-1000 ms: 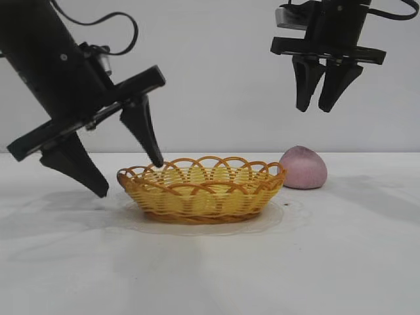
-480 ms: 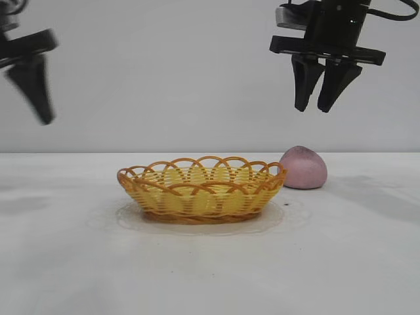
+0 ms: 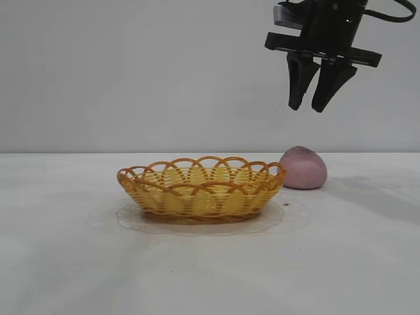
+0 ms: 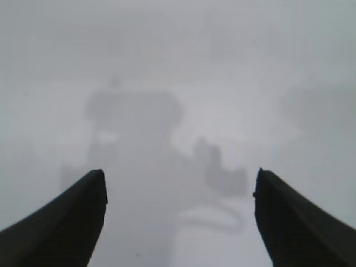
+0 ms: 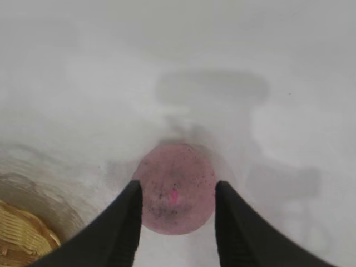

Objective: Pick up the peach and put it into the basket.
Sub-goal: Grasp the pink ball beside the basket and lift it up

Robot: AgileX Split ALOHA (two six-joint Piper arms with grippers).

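Note:
The mauve-pink peach (image 3: 303,168) lies on the white table just right of the yellow-orange wicker basket (image 3: 197,197), close to its rim. My right gripper (image 3: 307,107) hangs high above the peach, fingers pointing down, open and holding nothing. In the right wrist view the peach (image 5: 177,167) shows far below between the fingers of that gripper (image 5: 178,186), and a corner of the basket (image 5: 22,233) appears at the edge. The left arm is out of the exterior view. Its gripper (image 4: 179,173) stands open over bare table in the left wrist view.
The white table (image 3: 341,262) stretches around the basket on all sides, and a plain light wall stands behind it. Faint shadows of the arms fall on the tabletop.
The left arm has lifted away from the basket's left rim and left the exterior view. The right gripper has barely moved.

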